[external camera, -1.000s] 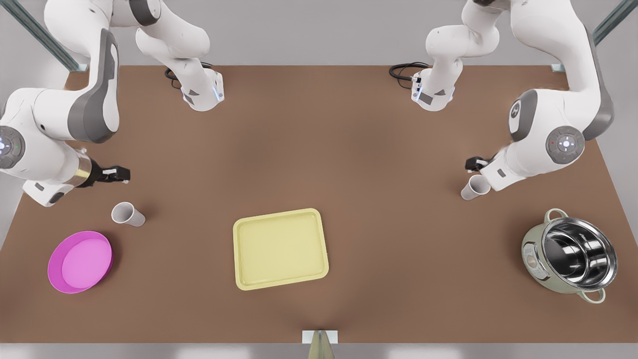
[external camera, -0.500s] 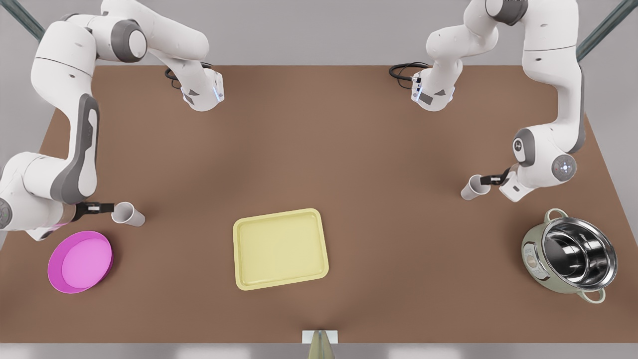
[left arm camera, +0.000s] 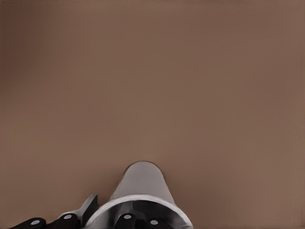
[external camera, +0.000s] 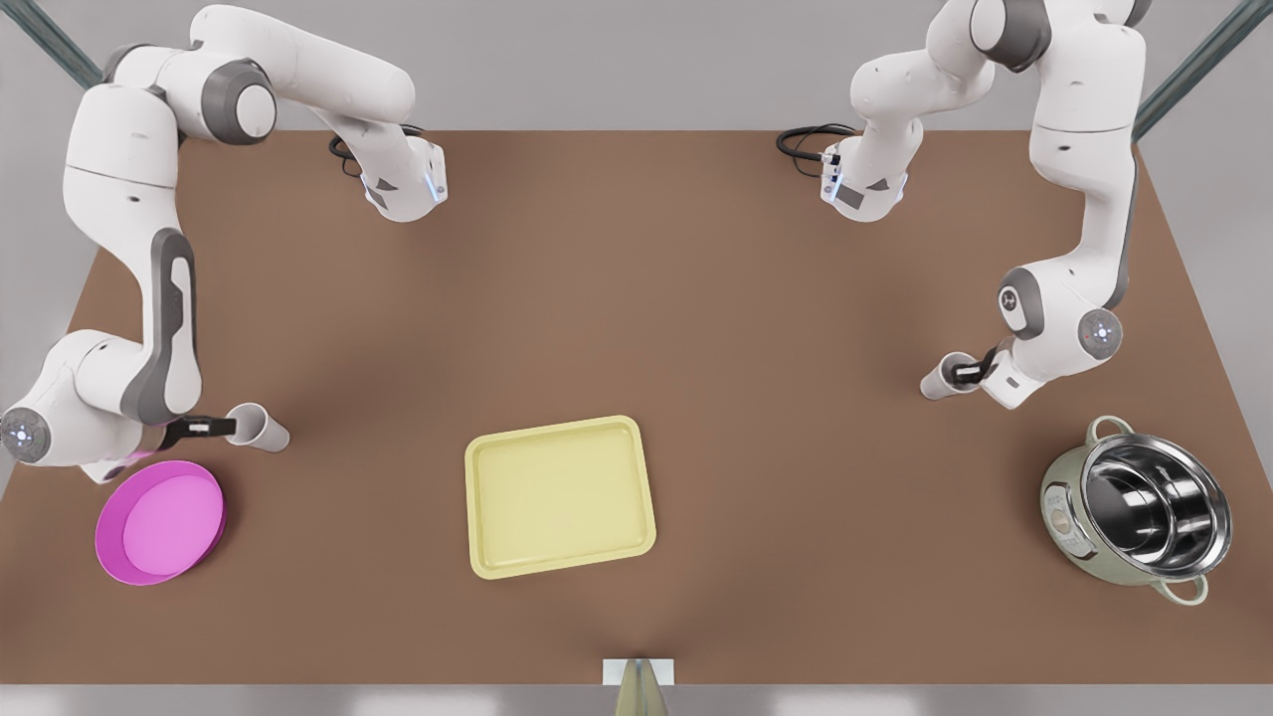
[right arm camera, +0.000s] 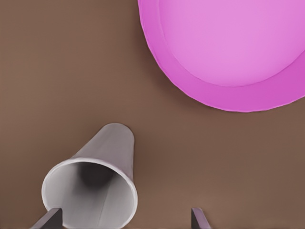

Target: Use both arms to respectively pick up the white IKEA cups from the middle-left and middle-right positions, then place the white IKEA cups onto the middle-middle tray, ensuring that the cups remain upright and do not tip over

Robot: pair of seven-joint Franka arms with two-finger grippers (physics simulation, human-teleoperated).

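Note:
Two white cups stand on the brown table. The cup (external camera: 267, 430) at the front view's left shows in the right wrist view as the cup (right arm camera: 95, 183). My right gripper (external camera: 221, 428) is level with its rim, open, its fingertips (right arm camera: 51, 217) wide apart with part of the rim between them. The cup (external camera: 937, 382) at the front view's right is the cup (left arm camera: 140, 183) in the left wrist view. My left gripper (external camera: 963, 372) is shut on its rim, one finger (left arm camera: 89, 204) outside the wall and the other inside. The pale yellow tray (external camera: 560, 495) lies between the cups, nearer the front.
A round magenta-pink dish (external camera: 159, 521), also the dish (right arm camera: 228, 52) in the right wrist view, lies just in front of my right gripper. A steel-lined pale green pot (external camera: 1139, 509) stands at the front view's right front. Both arm bases are at the table's back edge.
Both arms came down from above the table to the height of the cups' rims and reached in. The right gripper now spans its cup; the left now pinches its cup's rim. The cups stayed put.

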